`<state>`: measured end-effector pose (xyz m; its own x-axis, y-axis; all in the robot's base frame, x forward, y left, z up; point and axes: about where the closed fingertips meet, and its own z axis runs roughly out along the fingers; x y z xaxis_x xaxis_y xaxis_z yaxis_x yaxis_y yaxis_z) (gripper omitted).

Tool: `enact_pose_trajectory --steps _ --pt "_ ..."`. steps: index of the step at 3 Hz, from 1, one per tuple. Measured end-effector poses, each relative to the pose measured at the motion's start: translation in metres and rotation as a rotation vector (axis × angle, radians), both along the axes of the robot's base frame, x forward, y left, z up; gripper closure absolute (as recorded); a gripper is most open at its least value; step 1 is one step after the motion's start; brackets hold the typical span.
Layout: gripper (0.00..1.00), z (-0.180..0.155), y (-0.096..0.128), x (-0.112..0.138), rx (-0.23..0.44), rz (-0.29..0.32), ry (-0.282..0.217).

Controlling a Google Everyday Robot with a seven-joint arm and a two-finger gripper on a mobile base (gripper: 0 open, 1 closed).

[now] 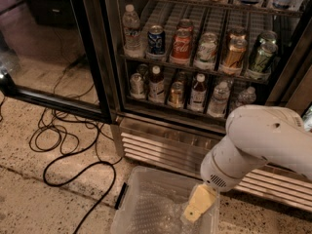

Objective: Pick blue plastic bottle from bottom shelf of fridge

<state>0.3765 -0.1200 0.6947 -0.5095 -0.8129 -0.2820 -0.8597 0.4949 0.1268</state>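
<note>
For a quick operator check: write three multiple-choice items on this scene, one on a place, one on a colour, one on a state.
1. The gripper is: A. inside the fridge; B. over the clear plastic bin; C. out of view.
2. The Coca-Cola can is: A. red; B. blue; C. green.
3. The glass door of the fridge is: A. shut; B. swung open; C. missing.
1 B: it hangs above the bin. 2 A: its body shows red. 3 B: it stands out to the left.

A clear plastic bin (141,213) sits at lower centre on the speckled floor (29,204), the hand (195,209) over its right part. Black cables (63,145) loop at left; drink cans (181,47) line the upper-centre rack (168,17).
</note>
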Motion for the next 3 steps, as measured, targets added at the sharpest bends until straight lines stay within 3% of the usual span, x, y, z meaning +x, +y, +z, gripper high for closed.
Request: enact_pose_trajectory --steps 1,2,3 --pt "0.0 -0.005 0.0 0.0 0.005 -0.006 0.014" --pt "0.0 -0.021 0.011 0.003 0.056 -0.015 0.002" --pt "0.0 -0.06 0.021 0.014 0.203 -0.128 0.002"
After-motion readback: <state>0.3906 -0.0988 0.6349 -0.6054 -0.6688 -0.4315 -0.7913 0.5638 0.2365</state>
